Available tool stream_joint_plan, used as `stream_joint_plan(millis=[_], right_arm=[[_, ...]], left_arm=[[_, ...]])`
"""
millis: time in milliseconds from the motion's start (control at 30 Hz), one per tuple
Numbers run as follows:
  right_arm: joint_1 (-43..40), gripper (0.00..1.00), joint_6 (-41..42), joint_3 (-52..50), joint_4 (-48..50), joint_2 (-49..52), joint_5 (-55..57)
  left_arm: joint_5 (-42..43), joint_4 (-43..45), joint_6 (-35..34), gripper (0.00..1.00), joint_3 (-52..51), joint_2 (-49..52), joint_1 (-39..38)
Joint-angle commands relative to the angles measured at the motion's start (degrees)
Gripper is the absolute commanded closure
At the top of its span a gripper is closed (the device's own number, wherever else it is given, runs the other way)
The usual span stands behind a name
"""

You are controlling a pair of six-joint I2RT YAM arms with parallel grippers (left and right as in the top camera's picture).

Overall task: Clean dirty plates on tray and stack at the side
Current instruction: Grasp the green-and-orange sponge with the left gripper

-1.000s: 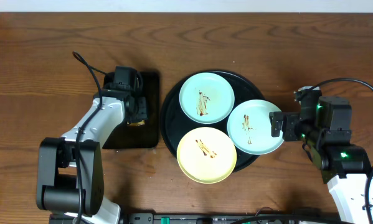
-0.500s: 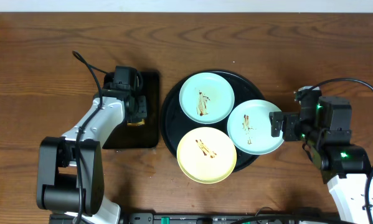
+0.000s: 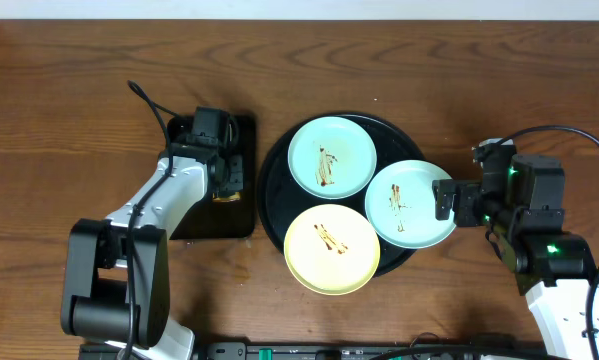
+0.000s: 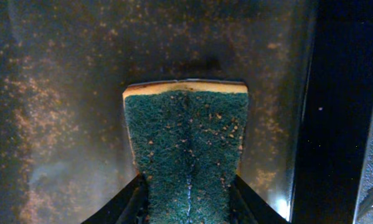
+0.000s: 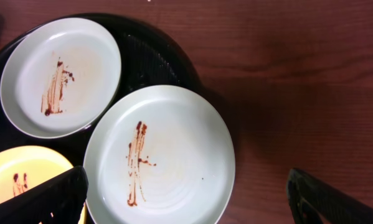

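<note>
Three dirty plates lie on the round black tray (image 3: 271, 190): a mint-blue one (image 3: 331, 157) at the back, a mint-blue one (image 3: 410, 204) at the right overhanging the rim, and a yellow one (image 3: 331, 249) in front. All carry brown sauce streaks. My left gripper (image 3: 224, 183) is shut on a green-and-yellow sponge (image 4: 186, 140) over the small rectangular black tray (image 3: 241, 135). My right gripper (image 5: 186, 199) is open, its fingers well above the right edge of the right mint-blue plate (image 5: 159, 157). The back plate (image 5: 60, 76) and the yellow plate (image 5: 18, 177) also show there.
The rectangular tray's floor (image 4: 61, 112) is wet and speckled with brown crumbs. Brown wood tabletop (image 3: 539, 80) lies to the right of the round tray and also behind it. A black cable (image 3: 579, 140) loops over the right arm.
My left gripper with the sponge has shifted slightly to the right over the rectangular tray. The right arm and the plates have not moved.
</note>
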Motion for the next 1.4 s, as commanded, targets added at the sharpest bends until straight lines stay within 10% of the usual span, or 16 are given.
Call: stream_joint_plan(millis=[0,333,1367], right_arm=[[0.39,0.01,0.55,1.07,-0.09,-0.09,-0.33],[0.39,0.01,0.52,1.07,-0.09,-0.07,-0.33],[-5.62,0.01,4.22,0.98,-4.11,3.87,5.46]], left_arm=[[-0.7,0.04,-0.37,0.64,-1.09,1.64,-0.13],[-0.7,0.26,-0.39,0.92,-1.09,2.21,-0.17],[-0.26,-3.85,-0.57,0.92,0.35,-17.42,2.14]])
